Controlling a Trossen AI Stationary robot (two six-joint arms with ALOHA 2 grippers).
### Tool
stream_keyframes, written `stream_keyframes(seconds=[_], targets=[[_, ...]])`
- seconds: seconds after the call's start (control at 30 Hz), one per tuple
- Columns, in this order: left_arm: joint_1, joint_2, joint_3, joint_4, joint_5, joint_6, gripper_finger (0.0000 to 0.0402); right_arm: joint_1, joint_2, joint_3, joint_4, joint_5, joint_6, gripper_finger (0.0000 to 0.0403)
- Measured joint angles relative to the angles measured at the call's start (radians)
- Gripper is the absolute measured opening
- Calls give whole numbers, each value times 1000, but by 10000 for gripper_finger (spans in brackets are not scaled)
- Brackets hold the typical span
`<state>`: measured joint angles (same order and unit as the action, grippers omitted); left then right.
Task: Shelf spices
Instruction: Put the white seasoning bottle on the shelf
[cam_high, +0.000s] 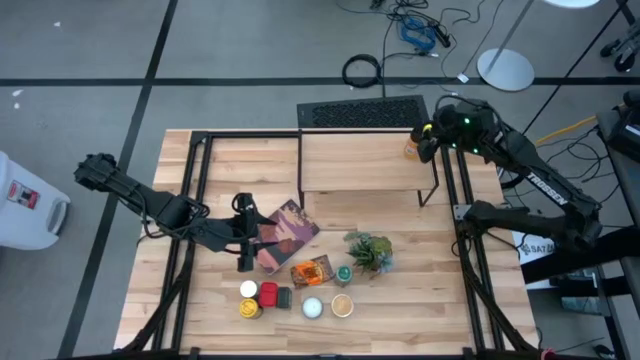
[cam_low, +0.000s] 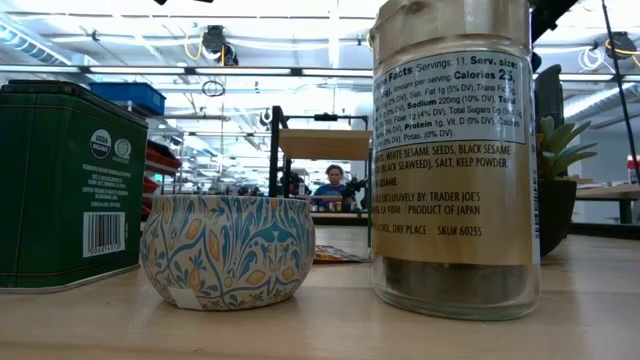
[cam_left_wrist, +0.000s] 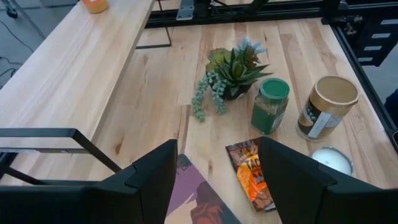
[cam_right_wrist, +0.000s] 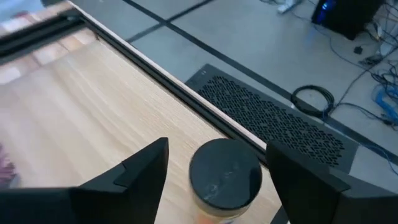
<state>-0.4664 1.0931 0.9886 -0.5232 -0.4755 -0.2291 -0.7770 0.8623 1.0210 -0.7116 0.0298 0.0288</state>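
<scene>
The broad pale wooden table (cam_high: 440, 300) stands on a grey floor with cables behind it. Along its near edge most of the spices wait in a cluster: a white-topped jar (cam_high: 248, 289), a red-topped one (cam_high: 268, 293), a yellow-topped one (cam_high: 250, 308), a round white tin (cam_high: 312, 307), a tan-lidded glass jar (cam_left_wrist: 326, 107) and a green-capped jar (cam_left_wrist: 270, 104), with the flat orange packet (cam_left_wrist: 252, 177) beside them. Just behind, the left gripper (cam_high: 243, 245) hovers over the maroon picture book (cam_high: 288, 235), its fingers apart and empty, near the small green potted plant (cam_left_wrist: 231, 71). Farther back, the narrow light-wood shelf on its thin black frame (cam_high: 360, 165) carries one spice: a small jar with a round dark lid and orange contents (cam_right_wrist: 225, 173), upright near the shelf's right end, close to the back edge. The right gripper (cam_right_wrist: 214, 149) straddles it, fingers spread wider than the lid, so the step in hand looks like letting go. To do that well, the fingers should clear both sides fully before the arm moves, then lift straight up rather than sweep sideways, since a small upright jar so near the edge could be toppled by a nudge.
</scene>
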Motion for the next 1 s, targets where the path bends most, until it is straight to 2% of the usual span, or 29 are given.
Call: stream_keyframes(seconds=[0.2, 0.53, 1.0], targets=[[-1, 0, 0, -23, 42, -29, 235, 23, -80, 0, -4, -80, 6, 258], [-44, 0, 0, -72, 82, -90, 235, 124, -213, 0, -4, -91, 26, 258], [-127, 0, 0, -156, 106, -239, 235, 252, -234, 0, -6, -135, 66, 258]])
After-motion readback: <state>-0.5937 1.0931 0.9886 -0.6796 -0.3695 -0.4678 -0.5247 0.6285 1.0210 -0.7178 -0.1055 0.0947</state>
